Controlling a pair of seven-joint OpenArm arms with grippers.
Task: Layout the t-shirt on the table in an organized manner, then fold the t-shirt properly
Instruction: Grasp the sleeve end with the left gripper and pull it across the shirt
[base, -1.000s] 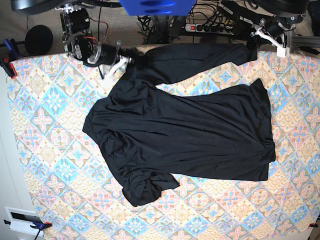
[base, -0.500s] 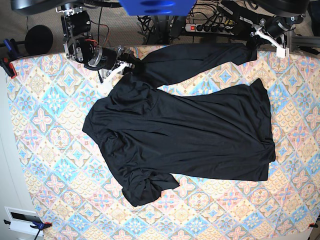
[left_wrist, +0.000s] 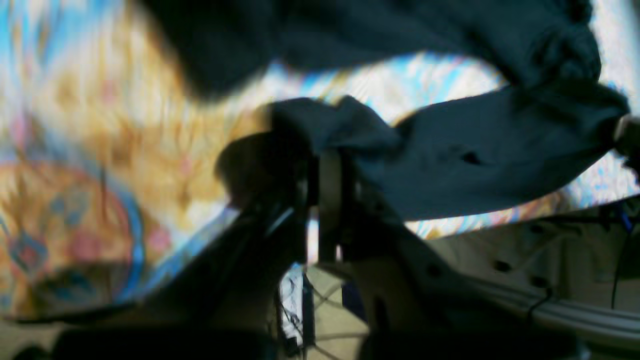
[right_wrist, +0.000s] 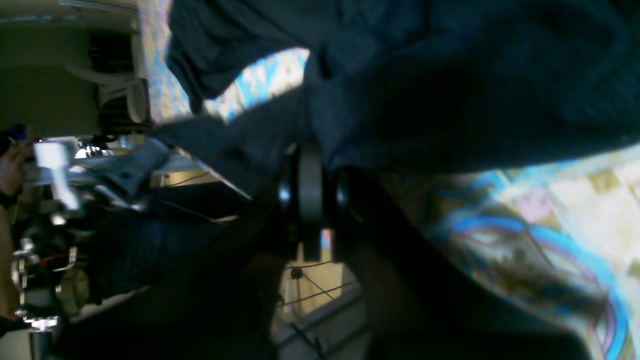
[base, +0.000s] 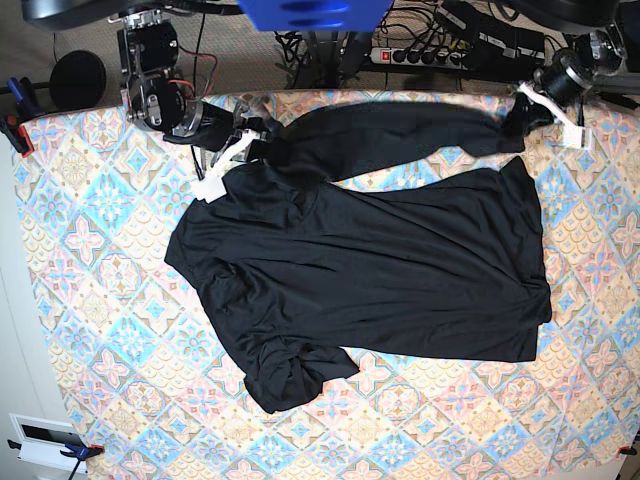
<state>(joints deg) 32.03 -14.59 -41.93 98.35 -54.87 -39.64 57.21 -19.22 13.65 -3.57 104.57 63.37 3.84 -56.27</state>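
Note:
The black t-shirt (base: 370, 270) lies spread across the patterned table (base: 100, 250), with a bunched sleeve at the front left. A long band of it runs along the far side, stretched between both grippers. My right gripper (base: 246, 138), at the far left of the base view, is shut on the band's left end. In the right wrist view the right gripper (right_wrist: 310, 165) pinches dark fabric. My left gripper (base: 522, 108), at the far right, is shut on the other end. The left wrist view shows the left gripper (left_wrist: 330, 160) clamped on a fold of t-shirt (left_wrist: 480, 155).
A power strip (base: 425, 55) and cables lie on the floor behind the table's far edge. A round black object (base: 78, 80) sits beyond the far left corner. A white box (base: 45, 440) stands off the near left corner.
My right gripper has shut on the shirt's far left end and pulled it slightly. My left gripper has come up and forward with its end, so the band now lies over the table.

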